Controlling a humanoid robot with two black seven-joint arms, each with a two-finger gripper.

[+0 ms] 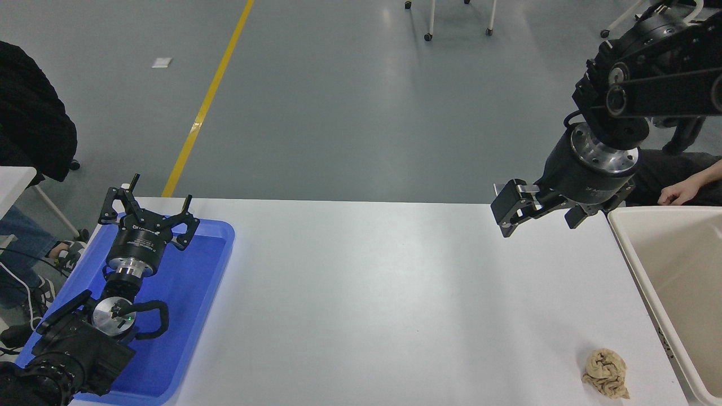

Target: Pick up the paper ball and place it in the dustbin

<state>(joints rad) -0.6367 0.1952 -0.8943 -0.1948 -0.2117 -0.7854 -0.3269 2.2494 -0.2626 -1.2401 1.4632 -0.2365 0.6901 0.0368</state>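
The right gripper's (536, 210) black fingers (506, 210) stand spread apart with nothing between them, one blocky finger at the left and the other nearer the dustbin. The gripper hangs above the far right part of the white surface (383, 293), tilted down and to the left from a black cylindrical wrist with a bright metal ring. The paper ball (606, 373) lies well apart from these fingers, down at the near right edge of the surface, resting alone on the white top. It is a small crumpled wad of tan-brown paper with deep wrinkled folds and an irregular, lumpy outline. Just beside it to the right, not touching, stands the dustbin (632, 265), a large cream plastic bin with smooth walls and a rounded rim, cut off by the picture's right edge.

Behind the bin, a person's hand (677, 194) rests at the far right.

The left gripper (148, 210) is parked at the lower left over a shallow blue tray (208, 270) of glossy plastic with rounded corners; its thin black fingers (186, 203) are splayed wide and hold nothing.
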